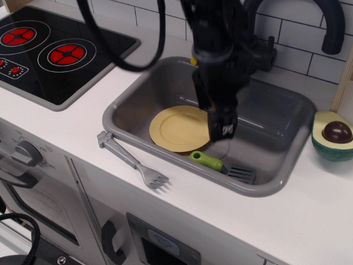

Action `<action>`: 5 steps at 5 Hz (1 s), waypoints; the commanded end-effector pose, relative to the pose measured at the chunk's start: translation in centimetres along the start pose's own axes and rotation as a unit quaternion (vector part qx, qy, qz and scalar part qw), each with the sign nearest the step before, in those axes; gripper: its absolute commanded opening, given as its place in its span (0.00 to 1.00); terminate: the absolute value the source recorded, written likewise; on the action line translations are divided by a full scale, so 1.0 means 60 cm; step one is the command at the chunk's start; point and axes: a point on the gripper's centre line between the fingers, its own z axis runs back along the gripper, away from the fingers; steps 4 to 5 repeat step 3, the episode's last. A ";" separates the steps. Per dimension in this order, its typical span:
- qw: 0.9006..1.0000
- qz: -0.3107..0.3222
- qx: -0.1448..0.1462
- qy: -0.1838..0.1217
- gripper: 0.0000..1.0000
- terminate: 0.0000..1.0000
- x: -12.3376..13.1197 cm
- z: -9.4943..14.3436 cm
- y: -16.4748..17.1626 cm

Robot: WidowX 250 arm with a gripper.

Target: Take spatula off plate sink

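Spatula (220, 165) off plate (177, 128), in sink (276, 118).
Light, rigid plastic; best gripped at the green handle. End effector (225, 131) above, nothing held; opening cannot be told.

Single view only, so no shared area between cameras. Camera stood in front of counter (66, 130), raised, looked down and slightly toward back wall (298, 38). Distance was medium-close: sink (276, 185) filled centre of frame, stovetop (49, 55) was cut by left and top edges, faucet (331, 25) cut at top, avocado (332, 135) cut at right edge. Oven front (49, 215) with knob (25, 152) showed at bottom left. Arm (215, 61) entered from top, crossed centre, hid part of sink's back.
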 end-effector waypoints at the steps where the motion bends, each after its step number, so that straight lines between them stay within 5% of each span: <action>1: 0.992 0.094 0.074 -0.030 1.00 0.00 0.000 0.068 0.035; 2: 0.992 0.094 0.074 -0.030 1.00 0.00 0.000 0.068 0.035; 3: 0.992 0.094 0.074 -0.030 1.00 1.00 0.000 0.068 0.035; 5: 0.992 0.094 0.074 -0.030 1.00 1.00 0.000 0.068 0.035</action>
